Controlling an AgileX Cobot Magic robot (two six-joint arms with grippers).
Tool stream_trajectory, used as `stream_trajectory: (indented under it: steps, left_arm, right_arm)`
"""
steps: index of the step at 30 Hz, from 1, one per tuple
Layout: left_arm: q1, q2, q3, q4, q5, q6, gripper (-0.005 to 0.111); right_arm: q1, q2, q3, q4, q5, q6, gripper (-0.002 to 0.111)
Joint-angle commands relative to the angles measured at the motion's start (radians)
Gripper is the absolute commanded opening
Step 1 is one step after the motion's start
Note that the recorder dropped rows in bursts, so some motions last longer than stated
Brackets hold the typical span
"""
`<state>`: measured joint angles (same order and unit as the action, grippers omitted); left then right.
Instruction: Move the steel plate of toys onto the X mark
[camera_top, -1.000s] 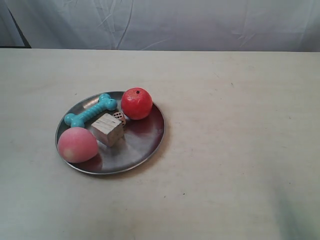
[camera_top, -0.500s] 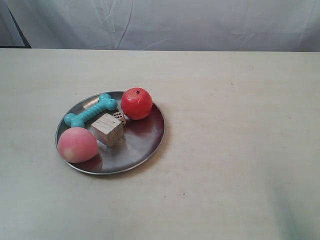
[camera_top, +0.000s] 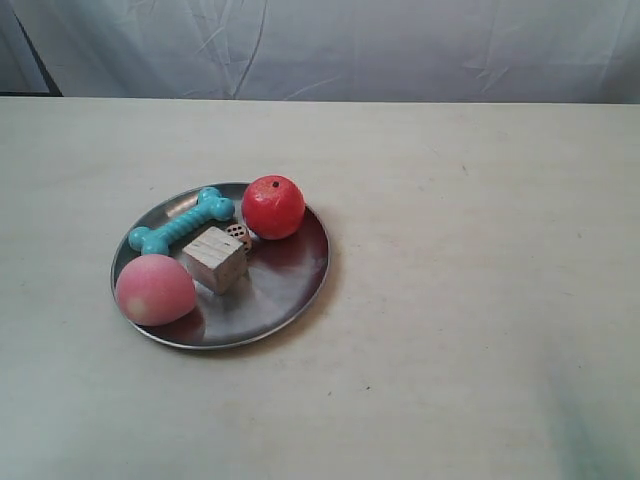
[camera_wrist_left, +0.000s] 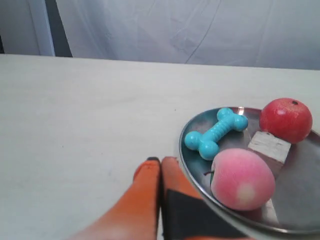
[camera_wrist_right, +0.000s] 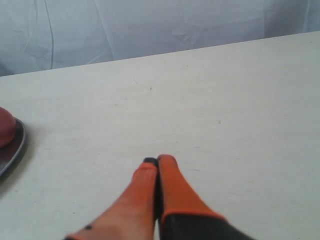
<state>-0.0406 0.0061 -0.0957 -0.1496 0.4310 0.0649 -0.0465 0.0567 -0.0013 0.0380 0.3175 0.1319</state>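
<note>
The steel plate (camera_top: 285, 275) lies on the beige table in the left half of the exterior view. It holds a teal bone (camera_top: 182, 222), red apple (camera_top: 273, 206), pink peach ball (camera_top: 154, 289), wooden cube (camera_top: 215, 257) and tiny die (camera_top: 238, 233). Neither arm shows in the exterior view. My left gripper (camera_wrist_left: 161, 161) is shut and empty, well above the table and short of the plate. My right gripper (camera_wrist_right: 157, 161) is shut and empty over bare table, well away from the plate's edge (camera_wrist_right: 12, 147). A faint thin mark (camera_top: 434, 150) is too small to identify as the X.
A pale cloth backdrop (camera_top: 400, 50) hangs behind the table's far edge. Tiny dark specks (camera_top: 367, 388) dot the tabletop. The table stretches wide to the right of the plate.
</note>
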Motion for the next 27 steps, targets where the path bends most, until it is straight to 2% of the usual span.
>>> stream_trajectory:
  steps: [1,9,27]
  left_arm:
    - [-0.001,-0.006,0.066,-0.024,-0.043,-0.019,0.000]
    - [-0.001,-0.006,0.096,0.008,-0.206,-0.019,0.000]
    - [-0.001,-0.006,0.096,0.011,-0.204,-0.019,0.000]
  right_arm:
    - [0.000,-0.004,0.001,0.001,-0.013,-0.001,0.000]
    - [0.000,-0.004,0.001,0.001,-0.013,-0.001,0.000]
    - [0.000,-0.004,0.001,0.001,-0.013,-0.001,0.000]
